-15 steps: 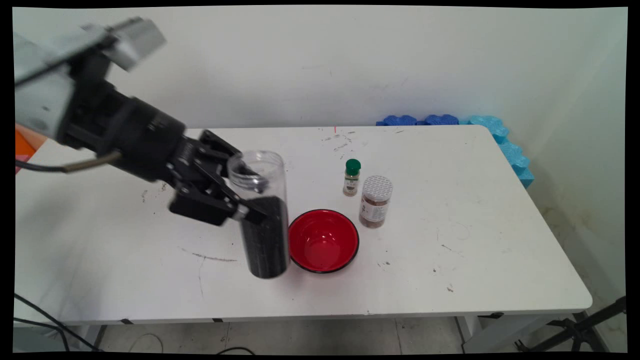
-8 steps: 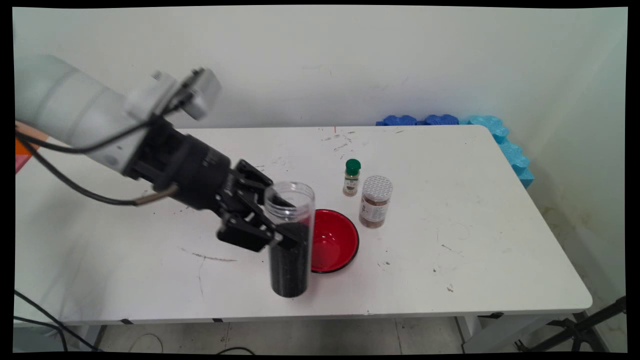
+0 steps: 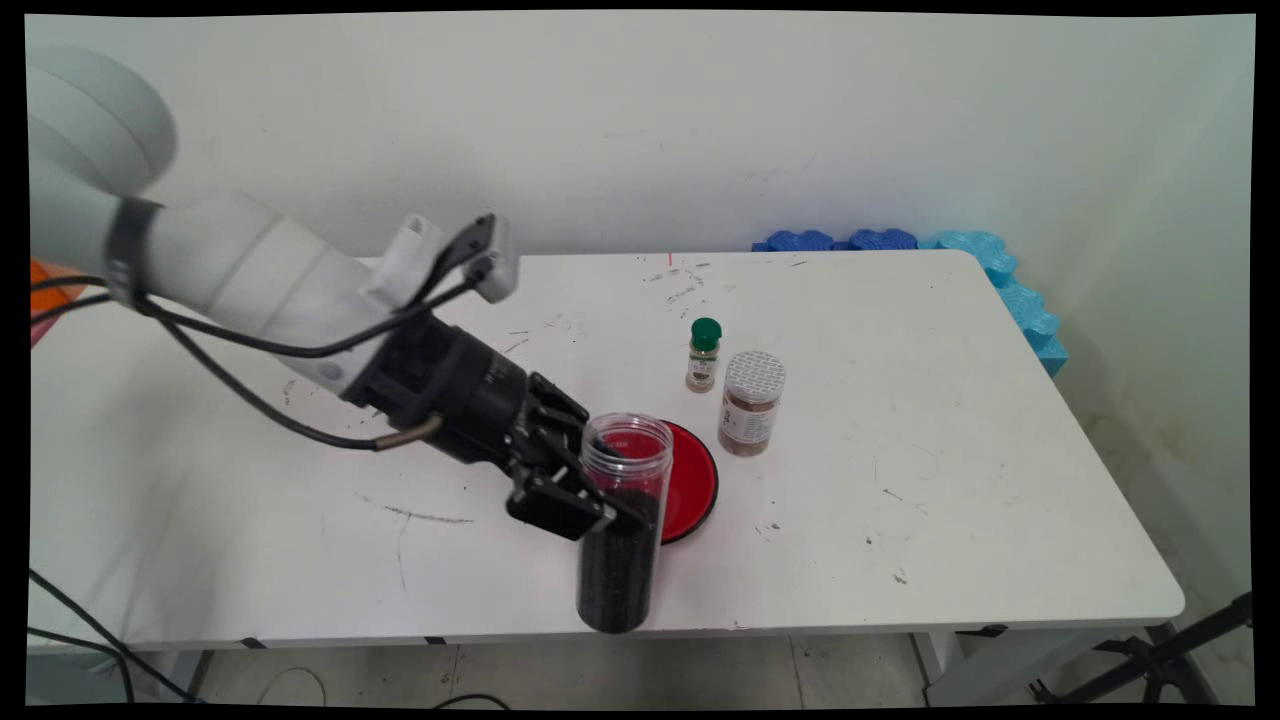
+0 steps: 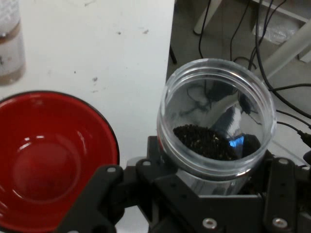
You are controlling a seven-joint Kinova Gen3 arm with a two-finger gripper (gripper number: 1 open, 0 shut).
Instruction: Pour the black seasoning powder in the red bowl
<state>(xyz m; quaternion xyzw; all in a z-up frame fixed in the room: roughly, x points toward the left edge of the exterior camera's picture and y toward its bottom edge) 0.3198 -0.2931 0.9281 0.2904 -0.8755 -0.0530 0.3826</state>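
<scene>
Gripping a clear jar (image 3: 622, 530) about half full of dark grains, the gripper (image 3: 585, 495) has its fingers clamped on the jar's wall at the rim, holding it upright with no lid, just at the near side of the red bowl (image 3: 695, 485). Nothing's in the bowl so far. Behind it sit a green-capped bottle (image 3: 704, 355) and a brown spice jar (image 3: 750, 403), well clear on the table (image 3: 950, 420).

Arm slants down-right (cables trailing), fingers (image 3: 600, 500) clamped.

high front view; close hand view
</scene>
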